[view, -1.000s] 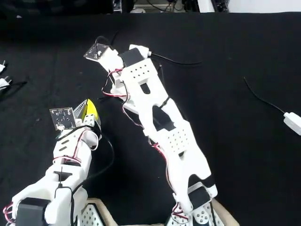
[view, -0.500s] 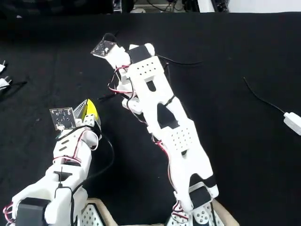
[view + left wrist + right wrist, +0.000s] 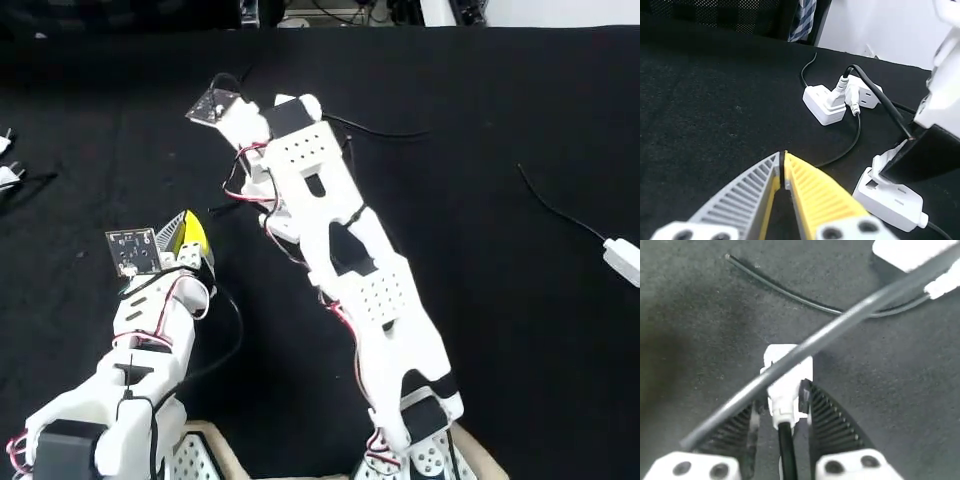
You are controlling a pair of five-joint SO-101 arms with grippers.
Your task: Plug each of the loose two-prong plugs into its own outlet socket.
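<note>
resting low and closest to the robot, the left pincer [image 3: 782, 159] is shut tight w/ nothing in it. it sits off to one side over the black bench [image 3: 715, 100], prob so it stays out of the other arm's way.

next out, the right pincer [image 3: 782, 394] is squeezed around a white plug [image 3: 784, 402], one finger on each side. the black cord [image 3: 786, 450] runs back btw the fingers. holding the plug by its sides keeps the front end free and aimed at the near socket [image 3: 788, 354], a white block right ahead. plug and near socket look like they touch, but i can't tell if the prongs are in yet. a grey cable [image 3: 840, 321] crosses above them, blurry.

farther out, the far socket [image 3: 824, 104] has a second plug [image 3: 841, 89] stuck in it, so that pair looks done. another white block [image 3: 867, 95] sits just behind it; can't tell if it's filled.

the next move prob needs a straight push, no tilt, or the prongs may miss the holes.
</note>
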